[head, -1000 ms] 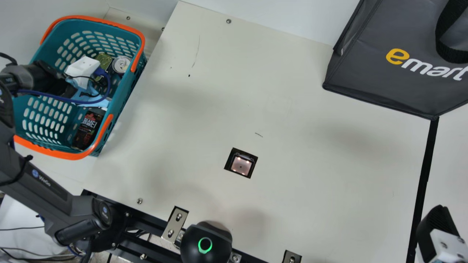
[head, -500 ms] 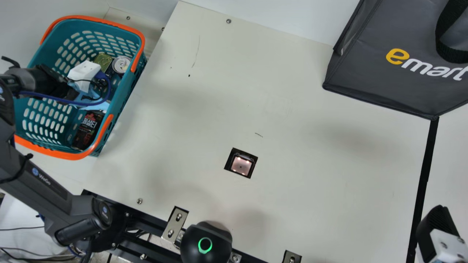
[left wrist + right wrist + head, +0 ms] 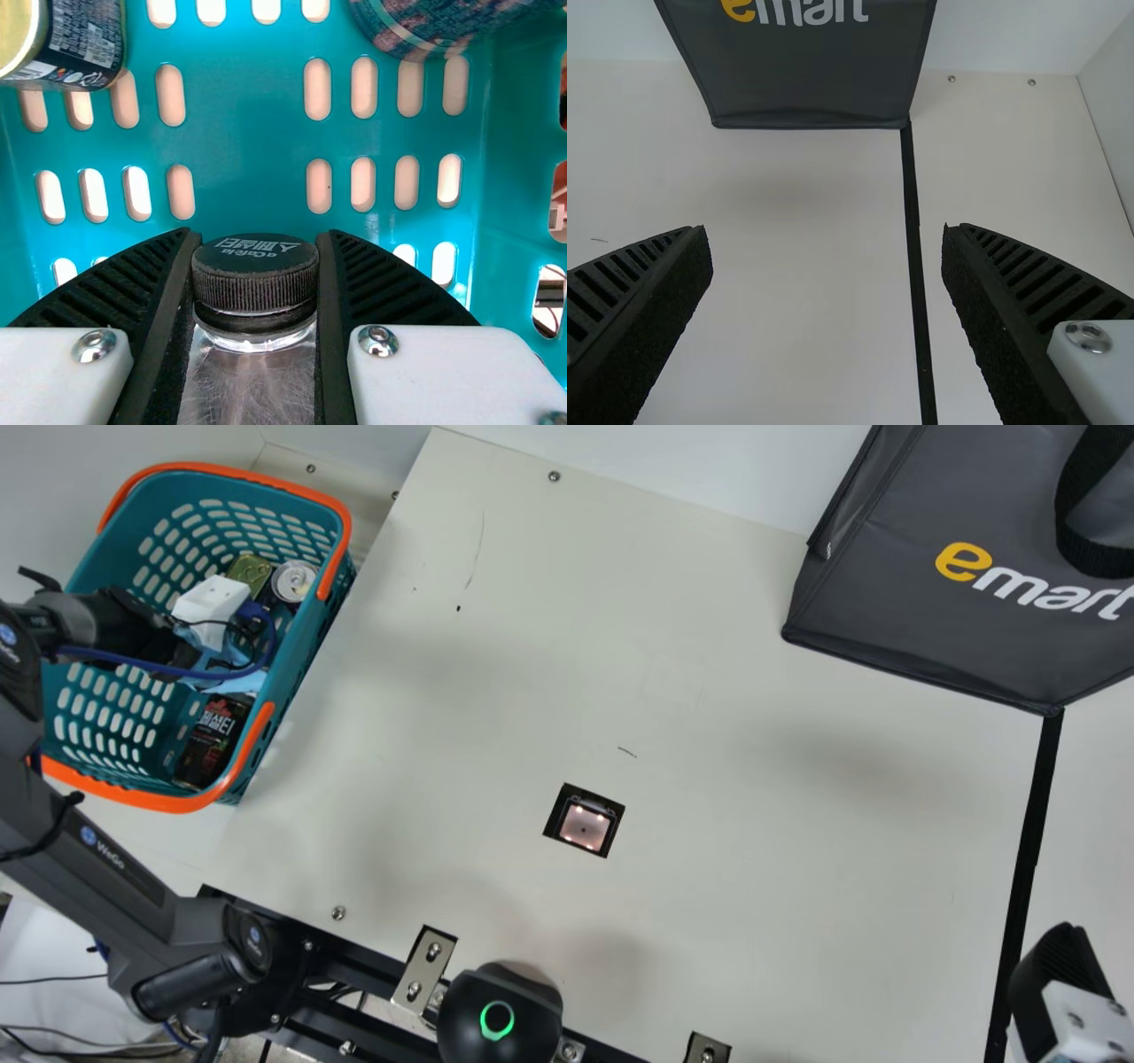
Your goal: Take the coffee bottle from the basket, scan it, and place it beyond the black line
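Since a moment ago, my left gripper [image 3: 211, 607] has edged toward the tabletop [image 3: 753, 886]. Its jaws grip the coffee bottle [image 3: 254, 274] inside the basket [image 3: 299, 660]; my right gripper [image 3: 1061, 965] holds its jaws wide.

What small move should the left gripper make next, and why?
I'd probably lift the clear bottle with the ribbed black cap straight up, clear of the orange-handled teal plastic basket. The left gripper already has it between its two black ribbed fingers, but it is inside the basket, while the square, lit scanner window lies out in the cream tabletop.
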`<state>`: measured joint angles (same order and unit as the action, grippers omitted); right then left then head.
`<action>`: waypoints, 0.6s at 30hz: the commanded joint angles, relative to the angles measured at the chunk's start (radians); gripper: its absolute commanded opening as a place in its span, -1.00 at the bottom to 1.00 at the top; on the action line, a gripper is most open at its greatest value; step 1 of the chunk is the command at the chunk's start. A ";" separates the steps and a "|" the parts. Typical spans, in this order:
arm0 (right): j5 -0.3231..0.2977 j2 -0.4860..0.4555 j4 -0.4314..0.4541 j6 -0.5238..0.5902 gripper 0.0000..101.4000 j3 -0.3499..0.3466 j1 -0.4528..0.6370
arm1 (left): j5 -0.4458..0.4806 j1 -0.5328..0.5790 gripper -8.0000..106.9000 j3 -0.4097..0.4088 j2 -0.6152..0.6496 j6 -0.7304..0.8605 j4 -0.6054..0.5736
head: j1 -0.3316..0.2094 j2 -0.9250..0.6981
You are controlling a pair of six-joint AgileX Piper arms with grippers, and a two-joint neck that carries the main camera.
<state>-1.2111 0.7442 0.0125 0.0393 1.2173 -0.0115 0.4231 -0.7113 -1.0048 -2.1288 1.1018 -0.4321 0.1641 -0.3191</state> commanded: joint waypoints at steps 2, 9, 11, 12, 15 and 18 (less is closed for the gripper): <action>0.000 0.000 0.000 0.000 0.79 0.000 0.000 | -0.001 -0.001 -0.57 0.003 0.001 -0.003 0.000 | -0.026 -0.002; 0.000 0.000 0.000 0.000 0.79 0.000 0.000 | 0.008 -0.005 -0.68 0.005 0.023 -0.009 -0.002 | -0.026 -0.002; 0.000 0.000 0.000 0.000 0.79 0.000 0.000 | 0.014 -0.005 -0.68 0.003 0.033 -0.012 -0.005 | -0.026 -0.002; 0.000 0.000 0.000 0.000 0.79 0.000 0.000 | 0.019 -0.006 -0.68 0.000 0.039 -0.013 -0.006 | -0.026 -0.002; 0.000 0.000 0.000 0.000 0.79 0.000 0.000 | 0.035 -0.006 -0.68 -0.010 0.061 -0.021 -0.007 | -0.026 -0.002; 0.000 0.000 0.000 0.000 0.79 0.000 0.000 | 0.052 -0.007 -0.68 -0.022 0.084 -0.027 -0.009 | -0.026 -0.002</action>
<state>-1.2111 0.7442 0.0125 0.0393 1.2173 -0.0115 0.4712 -0.7173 -1.0241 -2.0503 1.0749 -0.4406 0.1641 -0.3191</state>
